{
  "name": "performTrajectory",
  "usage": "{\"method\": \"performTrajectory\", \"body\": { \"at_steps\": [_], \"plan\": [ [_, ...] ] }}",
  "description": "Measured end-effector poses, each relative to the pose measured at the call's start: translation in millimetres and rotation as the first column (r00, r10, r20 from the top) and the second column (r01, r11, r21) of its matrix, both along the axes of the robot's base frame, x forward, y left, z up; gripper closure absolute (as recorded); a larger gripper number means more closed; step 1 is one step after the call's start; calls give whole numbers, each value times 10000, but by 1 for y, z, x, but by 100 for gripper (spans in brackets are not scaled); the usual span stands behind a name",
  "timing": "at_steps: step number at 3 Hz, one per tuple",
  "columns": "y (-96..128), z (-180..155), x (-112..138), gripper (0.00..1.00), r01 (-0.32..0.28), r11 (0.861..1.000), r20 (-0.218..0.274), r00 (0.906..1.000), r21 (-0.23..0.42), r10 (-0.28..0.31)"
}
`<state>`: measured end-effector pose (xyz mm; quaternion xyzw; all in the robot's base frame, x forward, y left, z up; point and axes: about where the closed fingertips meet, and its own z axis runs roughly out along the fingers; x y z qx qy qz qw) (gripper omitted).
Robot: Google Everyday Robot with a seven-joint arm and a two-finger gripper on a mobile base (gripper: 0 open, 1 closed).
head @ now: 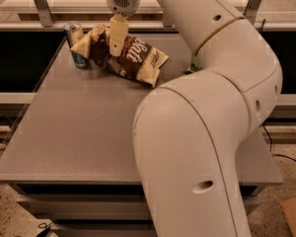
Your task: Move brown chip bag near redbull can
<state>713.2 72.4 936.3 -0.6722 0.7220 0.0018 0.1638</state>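
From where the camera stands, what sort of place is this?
Probably a robot lab or workshop: a grey table on speckled floor, metal frame posts behind, and the gripper at the far edge over a brown chip bag beside a redbull can.

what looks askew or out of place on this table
Only the brown chip bag: it lies crumpled and slanted, one cream end bunched up against the upright redbull can, with the gripper on its upper part. Nothing looks spilled or torn.
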Motion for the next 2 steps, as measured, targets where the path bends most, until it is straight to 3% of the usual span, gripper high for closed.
{"method": "performTrajectory", "body": {
  "at_steps": [2],
  "plan": [
    [3, -1, 1, 0, -146, 9998, -51, 9999, 141, 147]
  ]
}}
